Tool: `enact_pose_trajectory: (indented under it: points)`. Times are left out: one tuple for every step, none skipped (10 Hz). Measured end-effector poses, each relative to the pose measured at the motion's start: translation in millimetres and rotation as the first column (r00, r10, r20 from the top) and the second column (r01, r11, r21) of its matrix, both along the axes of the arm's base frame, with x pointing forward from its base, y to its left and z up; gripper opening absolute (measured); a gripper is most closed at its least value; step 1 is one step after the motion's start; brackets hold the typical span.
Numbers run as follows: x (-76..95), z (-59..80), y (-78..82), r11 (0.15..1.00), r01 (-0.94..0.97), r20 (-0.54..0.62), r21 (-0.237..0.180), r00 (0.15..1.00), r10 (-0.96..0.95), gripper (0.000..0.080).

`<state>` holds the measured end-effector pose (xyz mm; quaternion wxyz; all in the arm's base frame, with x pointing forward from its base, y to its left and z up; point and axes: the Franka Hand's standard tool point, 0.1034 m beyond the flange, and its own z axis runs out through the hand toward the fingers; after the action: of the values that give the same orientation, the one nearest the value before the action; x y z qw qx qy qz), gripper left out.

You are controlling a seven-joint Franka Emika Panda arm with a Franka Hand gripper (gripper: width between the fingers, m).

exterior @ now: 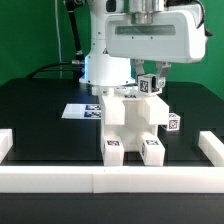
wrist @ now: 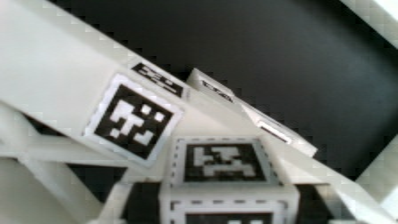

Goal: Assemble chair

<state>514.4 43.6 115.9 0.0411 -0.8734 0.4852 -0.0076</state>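
The chair point(exterior: 135, 122) stands partly put together in the middle of the black table, a white blocky stack with tags on its front feet and on the side at the exterior view's right. My gripper point(exterior: 150, 78) hangs over its top back corner, closed around a small tagged white chair part point(exterior: 150, 87) that sits at the top of the stack. In the wrist view that chair part point(wrist: 221, 160) fills the space between my jaws, its tag facing the camera. A long white chair piece point(wrist: 134, 115) with another tag runs slantwise beside it. My gripper point(wrist: 217, 200) is plainly visible in the exterior view.
The marker board point(exterior: 84, 110) lies flat behind the chair, toward the exterior view's left. The white border wall point(exterior: 110, 179) runs along the front, with raised ends at both sides. The arm's base point(exterior: 105, 68) stands at the back.
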Motion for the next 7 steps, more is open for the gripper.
enact_pose_trajectory:
  points:
    - [-0.1, -0.1, 0.1, 1.0, 0.004, 0.0, 0.0, 1.0, -0.004, 0.0367]
    - [-0.1, -0.2, 0.1, 1.0, -0.001, 0.0, 0.0, 1.0, 0.001, 0.0367]
    - [-0.3, -0.4, 0.0, 1.0, -0.023, -0.001, -0.003, 1.0, 0.023, 0.051]
    - [-0.3, -0.8, 0.2, 0.997, -0.073, 0.0, -0.006, 0.997, 0.073, 0.0604]
    - [0.4, -0.4, 0.3, 0.997, -0.083, 0.002, -0.007, 0.997, 0.083, 0.0604]
    - [0.9, 0.0, 0.5, 0.989, -0.144, 0.005, -0.013, 0.99, 0.144, 0.064]
    - [1.4, 0.4, 1.3, 0.968, -0.251, 0.01, -0.022, 0.968, 0.251, 0.0647]
